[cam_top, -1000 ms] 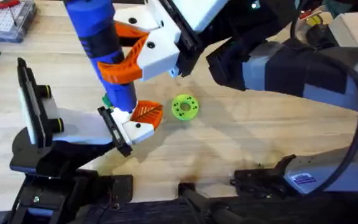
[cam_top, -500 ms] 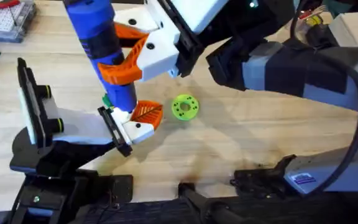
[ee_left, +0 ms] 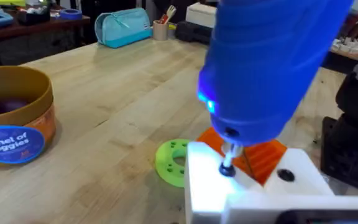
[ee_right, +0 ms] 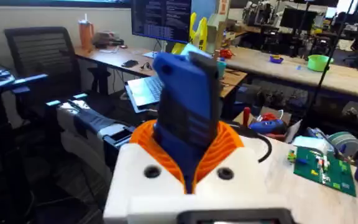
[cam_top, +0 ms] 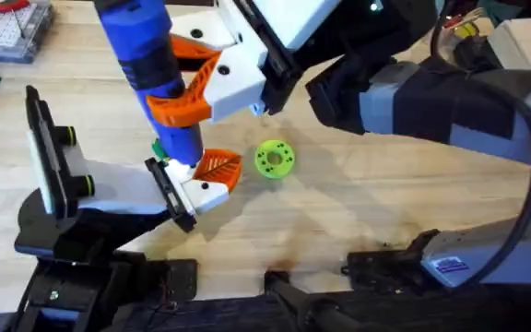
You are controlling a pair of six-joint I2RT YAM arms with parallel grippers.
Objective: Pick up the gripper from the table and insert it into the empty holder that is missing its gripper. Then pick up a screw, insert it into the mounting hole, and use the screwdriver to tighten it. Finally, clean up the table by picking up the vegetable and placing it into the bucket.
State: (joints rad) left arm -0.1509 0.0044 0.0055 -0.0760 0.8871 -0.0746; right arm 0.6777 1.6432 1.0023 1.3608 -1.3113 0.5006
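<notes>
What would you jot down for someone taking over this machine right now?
Right gripper is shut on the blue screwdriver, tip down on a screw in the white and orange gripper.
That part already sits in the holder.
Left gripper: empty.
The bucket stands on the table beside the lime-green disc; something coloured lies inside it.
Left to do: finish tightening, put the screwdriver down, check the vegetable is in the bucket.
</notes>
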